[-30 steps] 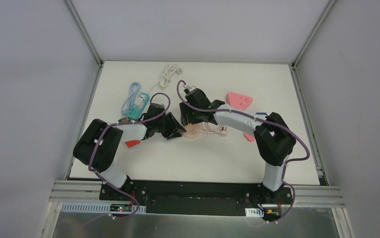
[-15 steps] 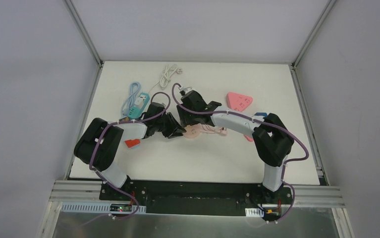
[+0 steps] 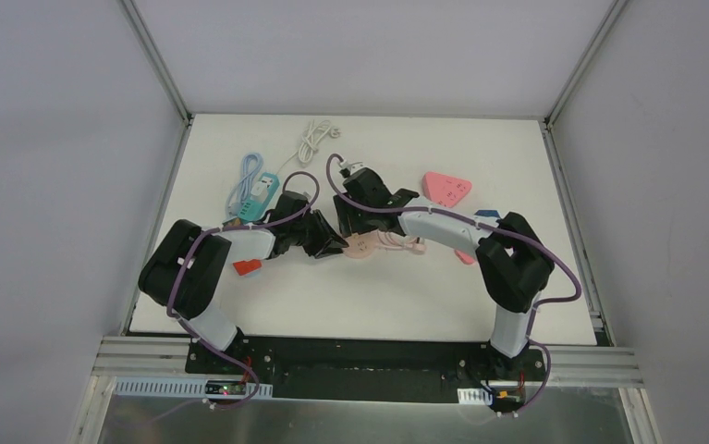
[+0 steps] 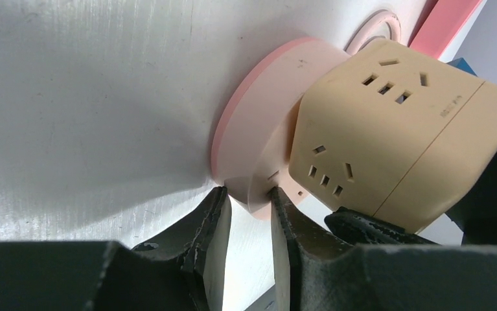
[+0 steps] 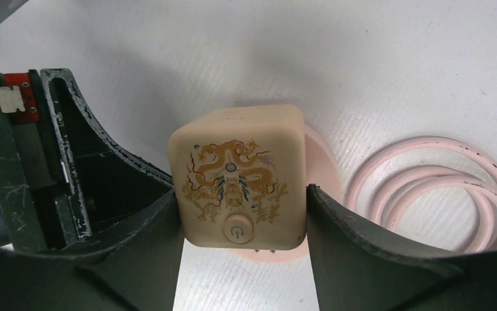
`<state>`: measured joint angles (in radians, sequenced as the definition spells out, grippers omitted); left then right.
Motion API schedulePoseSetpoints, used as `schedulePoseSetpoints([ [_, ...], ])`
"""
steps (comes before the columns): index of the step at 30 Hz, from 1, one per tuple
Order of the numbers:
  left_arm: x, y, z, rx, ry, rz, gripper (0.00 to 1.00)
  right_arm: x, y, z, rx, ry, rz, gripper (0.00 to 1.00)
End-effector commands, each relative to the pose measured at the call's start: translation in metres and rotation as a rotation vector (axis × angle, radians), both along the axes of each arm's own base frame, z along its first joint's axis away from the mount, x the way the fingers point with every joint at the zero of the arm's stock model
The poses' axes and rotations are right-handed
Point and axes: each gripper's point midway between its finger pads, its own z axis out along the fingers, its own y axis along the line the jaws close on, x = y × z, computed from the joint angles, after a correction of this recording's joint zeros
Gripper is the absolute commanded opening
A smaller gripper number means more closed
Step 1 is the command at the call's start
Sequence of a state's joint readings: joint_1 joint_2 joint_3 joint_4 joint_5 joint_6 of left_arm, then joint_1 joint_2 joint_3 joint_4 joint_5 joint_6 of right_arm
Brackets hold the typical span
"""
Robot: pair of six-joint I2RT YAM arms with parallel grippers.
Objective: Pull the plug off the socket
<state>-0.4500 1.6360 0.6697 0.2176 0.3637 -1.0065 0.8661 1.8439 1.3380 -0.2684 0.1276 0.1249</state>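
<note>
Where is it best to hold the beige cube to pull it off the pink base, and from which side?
Grip the cube by its two flat opposite side walls, from above: its printed top faces up, and the right gripper flanks them. The left gripper pinches the base rim.

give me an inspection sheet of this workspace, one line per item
surface: white table, bare at the front
job's things: cream cube plug seated on pink round socket base
clutter: teal power strip and pink triangular power strip towards the back
pincers: left pincer pinches the base's rim; right pincer clamps the cube's sides
cables: pink cord coiled beside the base; white cord bundle at the back; purple cables along both arms
surroundings: grey walls, metal frame posts
</note>
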Motion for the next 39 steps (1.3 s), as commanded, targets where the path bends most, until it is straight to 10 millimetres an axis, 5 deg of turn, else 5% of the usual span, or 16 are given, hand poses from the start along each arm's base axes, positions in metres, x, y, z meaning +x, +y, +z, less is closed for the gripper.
schedulePoseSetpoints([
  [1, -0.050, 0.067, -0.078, 0.349, 0.211, 0.056, 0.20, -0.015, 0.034, 0.056, 0.287, 0.067, 0.081, 0.00],
  [6, -0.051, 0.068, -0.079, 0.352, 0.216, 0.052, 0.20, -0.016, 0.036, 0.061, 0.379, 0.115, 0.075, 0.00],
  [13, -0.051, 0.068, -0.080, 0.352, 0.216, 0.050, 0.20, -0.023, 0.031, 0.014, 0.002, -0.013, 0.083, 0.00],
  [22, -0.053, 0.071, -0.081, 0.365, 0.215, 0.044, 0.19, -0.016, 0.040, 0.065, 0.360, 0.128, 0.107, 0.00],
  [27, -0.055, 0.070, -0.082, 0.362, 0.220, 0.040, 0.19, -0.034, 0.054, 0.043, 0.211, 0.073, 0.175, 0.00],
  [31, -0.053, 0.070, -0.080, 0.363, 0.210, 0.035, 0.19, -0.029, 0.043, 0.019, 0.003, -0.005, 0.145, 0.00],
  [39, -0.058, 0.073, -0.081, 0.376, 0.222, 0.029, 0.20, -0.007, 0.036, 0.055, 0.271, 0.100, 0.035, 0.00],
])
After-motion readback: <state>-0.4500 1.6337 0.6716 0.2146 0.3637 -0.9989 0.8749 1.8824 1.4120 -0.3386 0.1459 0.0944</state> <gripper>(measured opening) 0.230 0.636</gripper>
